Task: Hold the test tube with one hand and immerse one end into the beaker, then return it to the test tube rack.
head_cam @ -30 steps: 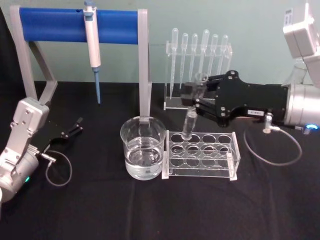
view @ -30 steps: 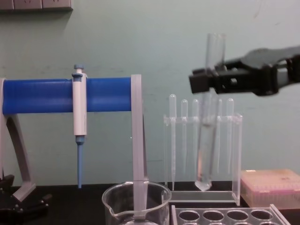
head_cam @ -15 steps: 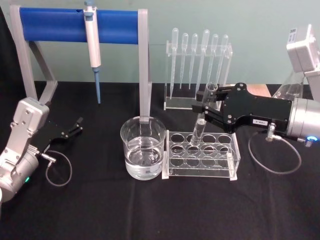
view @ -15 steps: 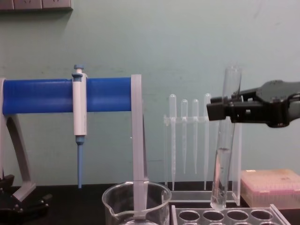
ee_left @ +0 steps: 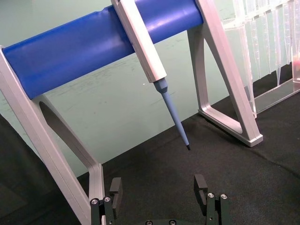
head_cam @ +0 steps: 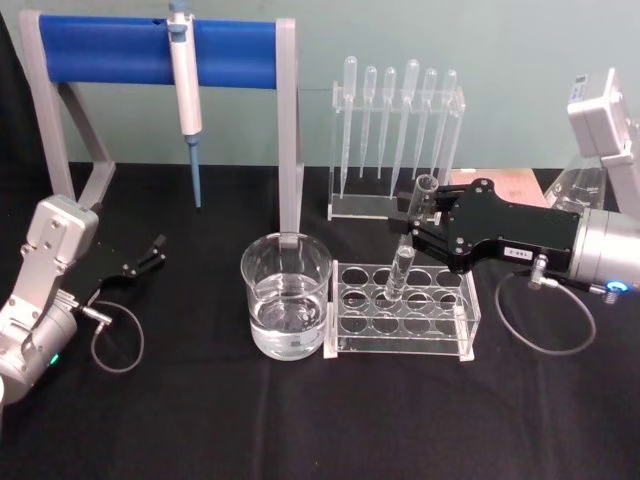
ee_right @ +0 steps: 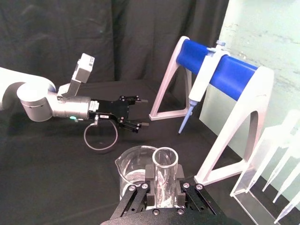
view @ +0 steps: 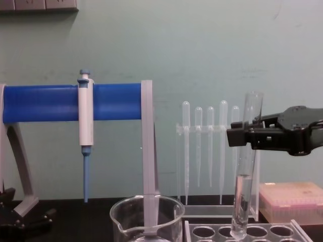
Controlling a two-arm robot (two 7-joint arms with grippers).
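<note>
The test tube (head_cam: 404, 266) is a clear glass tube that leans slightly, open rim up. My right gripper (head_cam: 420, 222) is shut on its upper part, reaching in from the right. In the chest view the test tube (view: 243, 191) holds a little liquid, and its round bottom dips into a hole of the clear rack (view: 290, 228). The right wrist view looks down the tube's open mouth (ee_right: 164, 164) between my fingers. The beaker (head_cam: 286, 298), part full of water, stands just left of the rack (head_cam: 470, 305). My left gripper (head_cam: 155, 250) rests open at the far left of the table.
A blue-and-white pipettor (head_cam: 184, 80) hangs on the blue-barred stand (head_cam: 120, 50) behind the beaker. A holder of plastic pipettes (head_cam: 398, 120) stands at the back. A pink box (view: 292, 201) sits at the back right. Cable loops lie by both wrists.
My right gripper has come down and drawn back to the right with the tube. The tube's bottom has dropped from above the rack into one of its holes. The left arm has not moved.
</note>
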